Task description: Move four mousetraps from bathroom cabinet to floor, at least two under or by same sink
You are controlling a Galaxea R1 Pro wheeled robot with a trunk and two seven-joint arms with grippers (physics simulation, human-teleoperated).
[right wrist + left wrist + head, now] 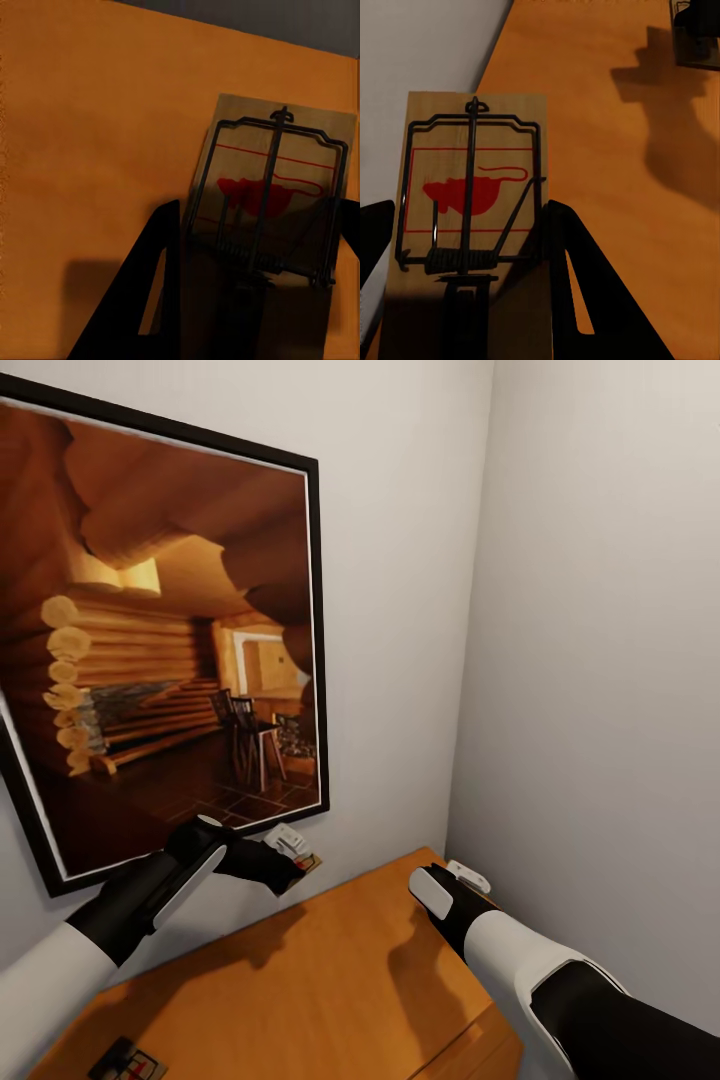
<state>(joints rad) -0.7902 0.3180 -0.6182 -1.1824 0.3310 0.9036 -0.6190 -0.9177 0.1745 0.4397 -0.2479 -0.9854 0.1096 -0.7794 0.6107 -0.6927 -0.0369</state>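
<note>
The robot faces a corner of white wall, with the flat orange-brown top of the cabinet (330, 980) below its arms and a large black-framed picture (170, 650) of a log cabin room hanging on the wall to the left.

The left gripper (292, 860) is raised just above the back edge of the cabinet top, near the picture's lower corner. In the left wrist view a mousetrap (469, 202) sits between its black fingers (585, 292) – a pale wooden board with black wire, a coil spring and a red mouse printed inside a red frame. The fingers stand at either long side of the board, pinching it.

The right gripper (462, 880) is over the far right corner of the surface, close to the side wall. The right wrist view shows a second mousetrap (274, 225) of the same kind between its dark fingers (150, 300), held the same way by its sides, with the orange wood behind it.

A third mousetrap (128, 1062) lies flat on the cabinet top at its near left end, well apart from both grippers – partly cut off by the lower edge of the head view.
</note>
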